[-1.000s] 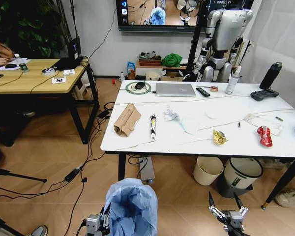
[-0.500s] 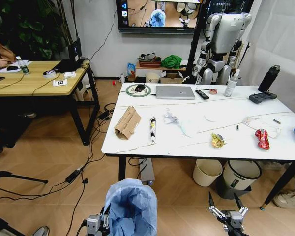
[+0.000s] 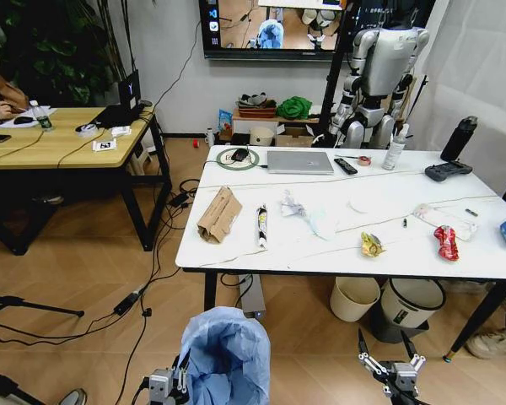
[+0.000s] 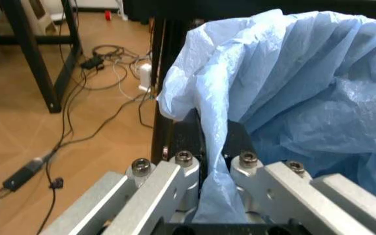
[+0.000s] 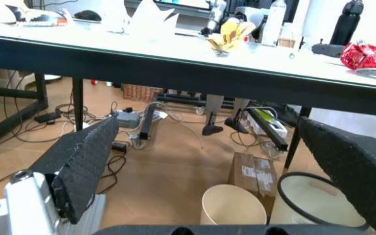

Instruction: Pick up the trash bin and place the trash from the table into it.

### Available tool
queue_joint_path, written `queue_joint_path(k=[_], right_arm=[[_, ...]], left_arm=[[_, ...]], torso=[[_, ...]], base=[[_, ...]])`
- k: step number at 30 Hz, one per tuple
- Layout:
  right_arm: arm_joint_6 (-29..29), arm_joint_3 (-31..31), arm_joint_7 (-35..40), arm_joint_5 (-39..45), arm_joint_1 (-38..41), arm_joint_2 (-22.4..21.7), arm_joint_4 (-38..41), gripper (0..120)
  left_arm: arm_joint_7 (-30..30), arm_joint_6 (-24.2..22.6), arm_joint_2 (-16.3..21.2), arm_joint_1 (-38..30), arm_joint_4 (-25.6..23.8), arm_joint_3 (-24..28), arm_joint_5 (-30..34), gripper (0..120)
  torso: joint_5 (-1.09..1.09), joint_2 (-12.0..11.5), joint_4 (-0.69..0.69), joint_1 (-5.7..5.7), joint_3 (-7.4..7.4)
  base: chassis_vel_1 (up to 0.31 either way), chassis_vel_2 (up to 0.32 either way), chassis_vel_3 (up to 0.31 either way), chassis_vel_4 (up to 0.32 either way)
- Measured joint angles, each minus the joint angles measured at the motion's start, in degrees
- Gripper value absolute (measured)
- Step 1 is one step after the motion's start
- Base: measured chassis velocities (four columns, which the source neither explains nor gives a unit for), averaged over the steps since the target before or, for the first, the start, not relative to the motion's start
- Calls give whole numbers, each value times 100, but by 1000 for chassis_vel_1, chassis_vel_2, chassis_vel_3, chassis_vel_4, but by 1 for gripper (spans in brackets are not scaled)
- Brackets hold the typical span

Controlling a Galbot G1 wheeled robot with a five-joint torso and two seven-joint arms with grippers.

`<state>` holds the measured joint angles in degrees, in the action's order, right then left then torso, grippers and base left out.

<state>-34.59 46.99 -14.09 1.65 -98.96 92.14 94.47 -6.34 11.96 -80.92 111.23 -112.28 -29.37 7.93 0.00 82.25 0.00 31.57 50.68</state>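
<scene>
My left gripper (image 4: 207, 171) clenched on bag rim of trash bin (image 3: 225, 354), bin held low, well short of worktop (image 3: 337, 245). My right gripper (image 3: 389, 357) released, fingers spread, low beside bin. Trash on worktop: crumpled cardboard (image 3: 219, 214) near left end, yellow wrapper (image 3: 372, 245) and crushed red can (image 3: 446, 242) toward right end

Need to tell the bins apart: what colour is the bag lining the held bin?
Light blue, crinkly; the trash bin bag shows best in the left wrist view.
</scene>
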Motion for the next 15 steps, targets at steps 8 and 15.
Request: queue_joint_path(k=[8,15], right_arm=[[-1,-12,0,2,3,0,-5,100],[41,28,18,70,-99,0,217,100]], left_arm=[[-3,19,-12,-24,-40,-127,-152,1],[-94,-250,19,-24,-92,-263,-188,1]], torso=[[0,10,0,5,6],[2,-16,-1,-6,-8]], base=[[0,0,0,0],[0,0,0,0]])
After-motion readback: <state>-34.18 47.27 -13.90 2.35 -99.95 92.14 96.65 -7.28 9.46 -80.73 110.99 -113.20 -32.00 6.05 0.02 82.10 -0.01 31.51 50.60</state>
